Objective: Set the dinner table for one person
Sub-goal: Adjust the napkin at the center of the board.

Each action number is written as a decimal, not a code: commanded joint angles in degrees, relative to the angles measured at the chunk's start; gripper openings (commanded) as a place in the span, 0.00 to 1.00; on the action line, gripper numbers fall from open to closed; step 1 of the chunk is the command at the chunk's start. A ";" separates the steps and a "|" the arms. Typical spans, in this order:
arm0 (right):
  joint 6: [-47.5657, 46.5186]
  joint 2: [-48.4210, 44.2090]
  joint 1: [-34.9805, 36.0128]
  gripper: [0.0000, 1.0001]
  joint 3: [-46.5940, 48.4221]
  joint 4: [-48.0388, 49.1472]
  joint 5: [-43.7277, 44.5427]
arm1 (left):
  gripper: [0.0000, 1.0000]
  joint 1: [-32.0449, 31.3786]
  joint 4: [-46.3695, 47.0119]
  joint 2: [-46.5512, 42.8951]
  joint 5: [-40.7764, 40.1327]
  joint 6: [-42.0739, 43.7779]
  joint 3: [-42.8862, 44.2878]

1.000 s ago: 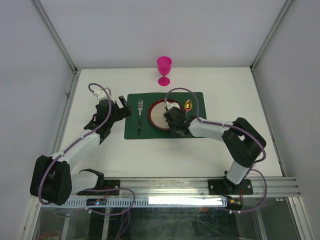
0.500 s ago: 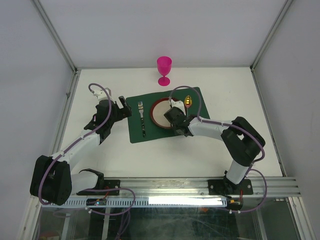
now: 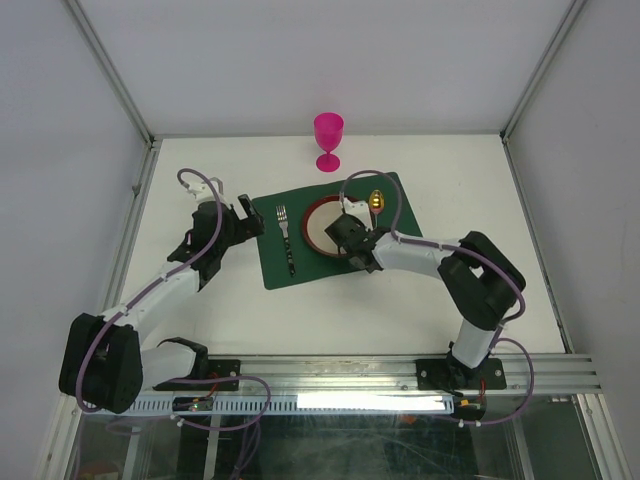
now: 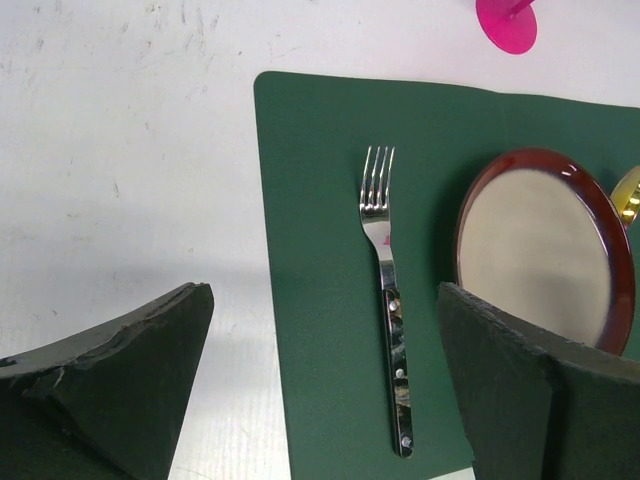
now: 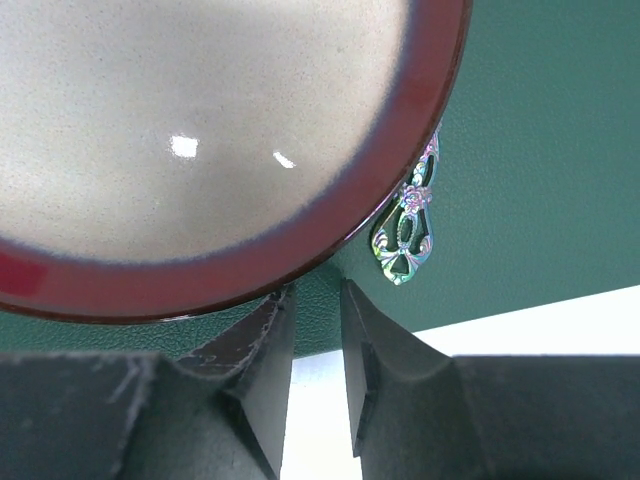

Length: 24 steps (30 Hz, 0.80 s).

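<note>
On the white dinner table [image 3: 460,190] a dark green placemat [image 3: 385,240] lies slightly askew. It carries a red-rimmed plate [image 3: 322,225], a fork [image 3: 286,240] to its left and a gold spoon [image 3: 376,200] to its right. A pink goblet [image 3: 328,140] stands beyond the mat. My left gripper [image 3: 250,212] hovers open at the mat's left edge, with the fork [image 4: 385,290] between its wide jaws but untouched. My right gripper [image 5: 315,295] rests at the mat's near edge [image 5: 540,150] just under the plate rim [image 5: 420,170], jaws a narrow gap apart, nothing between them.
Aluminium frame rails [image 3: 400,368] run along the near edge, and slanted rails [image 3: 130,110] bound both sides. The spoon's ornate handle end [image 5: 405,235] lies just beyond my right fingertips. White walls close the back.
The placemat has turned counterclockwise with plate, fork and spoon on it. My right gripper shifted slightly to the right with it. The left arm has barely moved.
</note>
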 commanded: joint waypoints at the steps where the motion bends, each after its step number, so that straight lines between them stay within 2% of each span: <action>1: 1.79 3.21 1.50 0.28 2.08 -4.18 0.02 | 0.99 0.57 1.93 -3.00 0.16 -0.47 0.27; 8: 4.25 7.39 4.93 0.28 7.03 -4.48 -2.60 | 0.99 0.55 -1.01 -5.10 0.37 -0.82 0.79; 15: 5.21 11.06 8.61 0.28 11.65 -5.86 -3.52 | 0.99 0.57 -1.77 -9.12 7.37 -7.72 -4.27; 19: 5.33 12.21 9.75 0.28 13.42 -6.69 -3.36 | 0.99 0.60 -1.47 -11.67 7.22 -8.14 -6.45; 24: 5.57 11.87 9.86 0.27 13.07 -8.56 -1.72 | 0.99 0.59 -2.67 -12.18 6.07 -7.05 -5.10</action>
